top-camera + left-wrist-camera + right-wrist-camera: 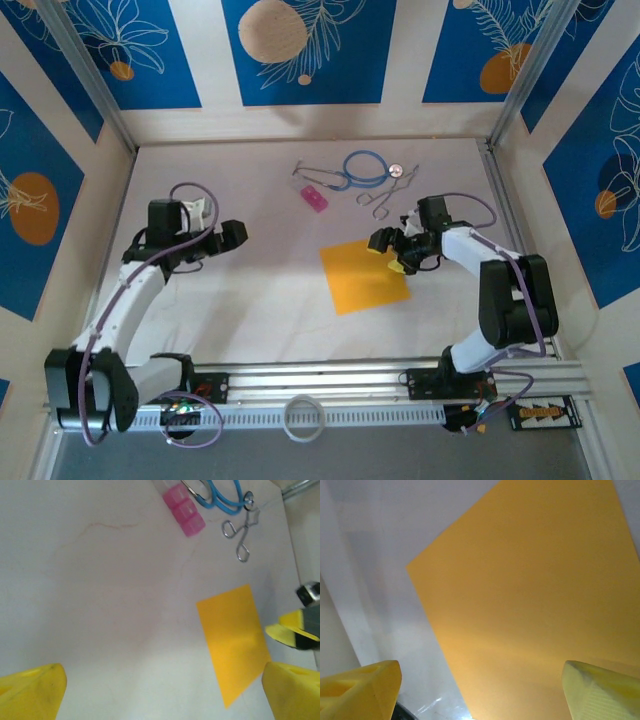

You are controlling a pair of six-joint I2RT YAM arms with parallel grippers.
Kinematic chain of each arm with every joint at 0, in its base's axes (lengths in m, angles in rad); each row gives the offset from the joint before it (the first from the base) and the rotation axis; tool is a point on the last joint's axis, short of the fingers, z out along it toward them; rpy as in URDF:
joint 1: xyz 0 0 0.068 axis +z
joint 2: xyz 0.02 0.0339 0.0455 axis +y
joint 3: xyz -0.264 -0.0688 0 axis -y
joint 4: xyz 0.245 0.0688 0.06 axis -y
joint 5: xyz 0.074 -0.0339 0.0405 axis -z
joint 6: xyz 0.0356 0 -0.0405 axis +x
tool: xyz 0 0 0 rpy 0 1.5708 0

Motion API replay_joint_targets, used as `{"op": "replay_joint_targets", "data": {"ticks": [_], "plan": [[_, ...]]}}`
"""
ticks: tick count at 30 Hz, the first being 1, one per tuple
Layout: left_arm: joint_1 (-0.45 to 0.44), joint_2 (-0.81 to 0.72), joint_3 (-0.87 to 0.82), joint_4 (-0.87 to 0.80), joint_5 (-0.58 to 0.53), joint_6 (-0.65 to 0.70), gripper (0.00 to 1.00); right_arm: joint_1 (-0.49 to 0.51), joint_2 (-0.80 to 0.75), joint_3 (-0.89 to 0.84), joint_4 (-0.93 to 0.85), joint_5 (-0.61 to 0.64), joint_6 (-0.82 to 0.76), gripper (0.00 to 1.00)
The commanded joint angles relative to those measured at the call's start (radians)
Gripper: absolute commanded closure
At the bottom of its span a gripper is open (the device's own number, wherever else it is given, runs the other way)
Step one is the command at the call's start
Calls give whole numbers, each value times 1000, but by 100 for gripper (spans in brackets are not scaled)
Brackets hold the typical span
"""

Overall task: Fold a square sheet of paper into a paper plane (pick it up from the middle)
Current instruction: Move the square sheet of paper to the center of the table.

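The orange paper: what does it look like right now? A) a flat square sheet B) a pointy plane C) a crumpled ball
A: the square sheet of paper lies flat and unfolded on the table, its straight edges plain in the top view.
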Motion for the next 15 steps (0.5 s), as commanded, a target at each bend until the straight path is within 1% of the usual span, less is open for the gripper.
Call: {"op": "replay_joint_targets", "data": {"ticks": [1, 6, 8, 11, 15], "plan": [[7, -66, 0, -165, 61, 72, 0, 34, 57, 35, -26, 40, 3, 16], [7, -118, -25, -200, 94, 56, 0, 73, 145, 84, -42, 60, 11, 18], [7, -131, -37, -198, 96, 42, 0, 95, 167, 92, -73, 99, 34, 17], [9, -140, -42, -182, 101, 21, 0, 129, 172, 75, -86, 154, 99, 18], [8, -152, -27, -175, 55, 4, 0, 177, 154, 28, -54, 187, 221, 18]]}}
